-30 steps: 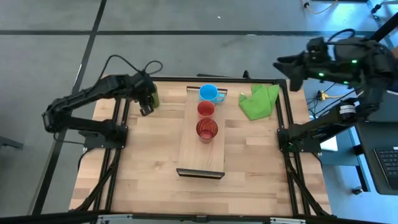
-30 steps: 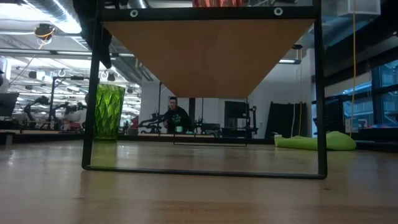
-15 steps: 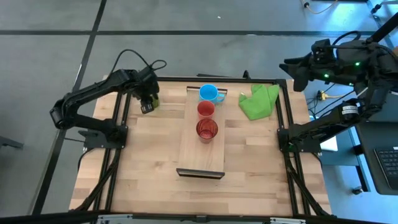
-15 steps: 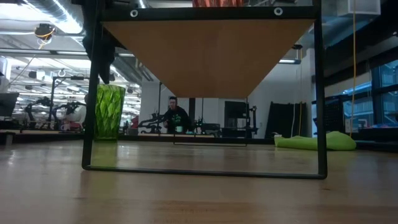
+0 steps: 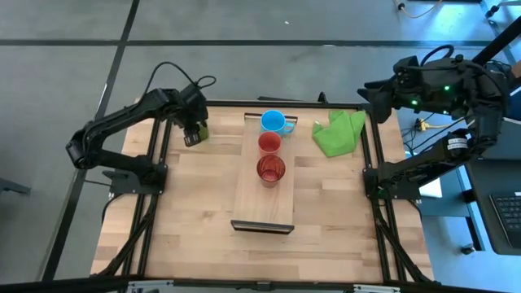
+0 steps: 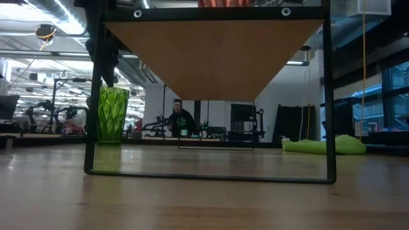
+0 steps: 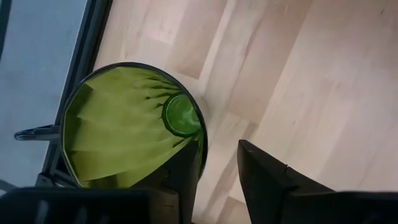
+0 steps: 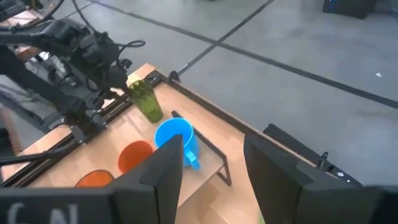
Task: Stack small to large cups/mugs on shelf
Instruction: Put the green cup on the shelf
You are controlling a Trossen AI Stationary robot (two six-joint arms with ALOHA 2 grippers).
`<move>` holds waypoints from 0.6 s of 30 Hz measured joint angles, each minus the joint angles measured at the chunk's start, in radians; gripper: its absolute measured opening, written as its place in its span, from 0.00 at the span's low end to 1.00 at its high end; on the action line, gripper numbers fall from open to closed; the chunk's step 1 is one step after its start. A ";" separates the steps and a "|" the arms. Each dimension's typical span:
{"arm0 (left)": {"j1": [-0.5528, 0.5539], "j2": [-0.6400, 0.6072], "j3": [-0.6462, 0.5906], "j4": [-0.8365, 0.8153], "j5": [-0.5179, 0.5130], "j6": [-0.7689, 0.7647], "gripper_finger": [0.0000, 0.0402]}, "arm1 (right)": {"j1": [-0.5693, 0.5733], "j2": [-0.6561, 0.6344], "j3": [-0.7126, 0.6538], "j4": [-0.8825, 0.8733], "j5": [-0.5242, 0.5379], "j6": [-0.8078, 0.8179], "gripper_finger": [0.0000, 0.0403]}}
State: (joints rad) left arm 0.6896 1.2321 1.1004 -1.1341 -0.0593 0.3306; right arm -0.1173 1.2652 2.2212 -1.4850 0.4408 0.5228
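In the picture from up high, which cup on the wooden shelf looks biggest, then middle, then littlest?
1. Translucent red tumbler, widest rim.
2. Light blue mug, next.
3. Small red cup, a little smaller than the mug, so that pair is close.

A grey floor (image 5: 244,24) crossed by dark seam lines surrounds the pale wooden counter (image 5: 195,220). To one side sits a keyboard (image 5: 509,213) on a neighbouring desk. Seen level across the boards, the room opens into a large workshop with white ceiling ducts (image 6: 45,9) and strip lights, a person (image 6: 181,120) seated at a far bench, dark equipment stands (image 6: 291,121) against a white wall, and tall windows (image 6: 391,96) showing dusk-blue sky
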 joint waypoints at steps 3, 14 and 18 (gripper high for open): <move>0.011 0.012 0.000 0.002 0.002 0.023 0.24 | 0.000 -0.005 0.006 0.002 0.012 0.000 0.42; 0.032 0.072 -0.001 0.021 0.030 0.047 0.14 | 0.000 -0.060 0.008 -0.016 0.044 0.052 0.42; 0.027 0.065 -0.001 0.011 0.043 0.022 0.04 | 0.000 -0.076 0.008 -0.052 0.072 0.085 0.42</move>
State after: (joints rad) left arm 0.7162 1.2970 1.0993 -1.1234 -0.0162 0.3521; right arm -0.1173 1.1897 2.2292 -1.5374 0.5132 0.6080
